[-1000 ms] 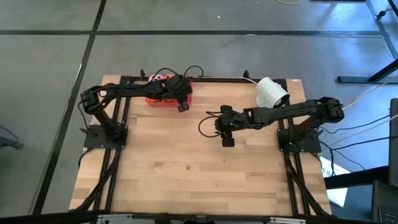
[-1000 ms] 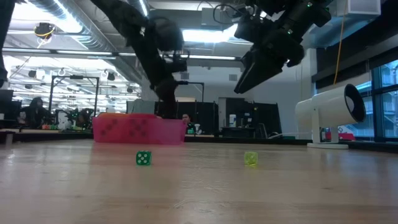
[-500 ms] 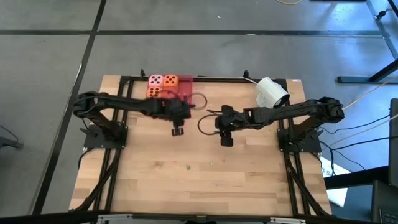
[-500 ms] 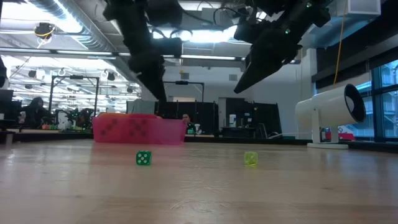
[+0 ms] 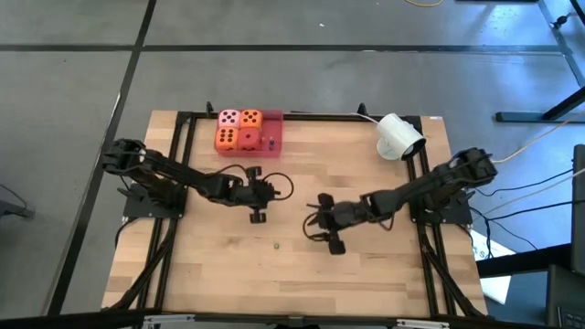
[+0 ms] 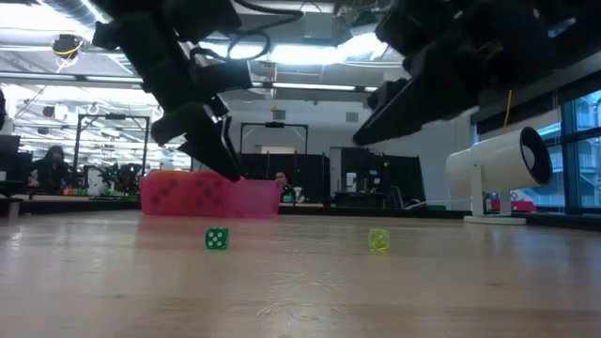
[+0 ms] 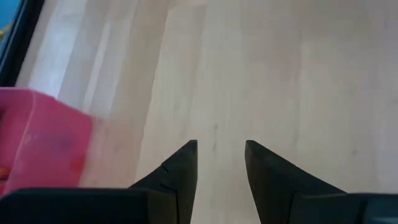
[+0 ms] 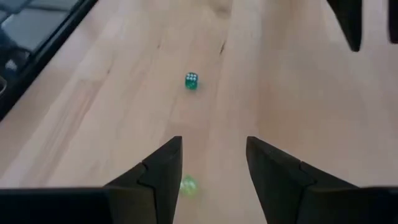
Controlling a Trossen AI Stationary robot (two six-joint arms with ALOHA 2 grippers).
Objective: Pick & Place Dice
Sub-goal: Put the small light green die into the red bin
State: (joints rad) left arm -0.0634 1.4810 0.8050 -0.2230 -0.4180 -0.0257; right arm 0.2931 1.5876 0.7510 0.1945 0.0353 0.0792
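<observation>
The red tray (image 5: 271, 126) stands at the table's far edge. In it lie a pink die (image 5: 229, 118), two orange dice (image 5: 250, 118) (image 5: 226, 138) and a red die (image 5: 249, 139), close together. My left gripper (image 5: 259, 217) hangs open over bare wood near the table's middle, nearer than the tray (image 7: 43, 143). My right gripper (image 5: 334, 245) hangs open to its right, above the table (image 6: 366, 136). A tiny yellow-green cube (image 8: 188, 185) lies on the wood below the right fingers. A tiny green cube with white pips (image 8: 191, 81) lies beyond it.
A white cylindrical device (image 5: 400, 136) lies at the far right of the table. The tiny green cube (image 6: 217, 239) and the yellow-green one (image 6: 378, 240) rest on the wood in the near middle. Black frame rails run along both sides. Bare wood lies toward the near edge.
My left gripper has left the tray, swinging toward the table's near edge and middle while sinking a little; the dice in the tray now show. My right gripper has moved toward the near edge and down over the tiny cubes, its fingers tipping less steeply.
</observation>
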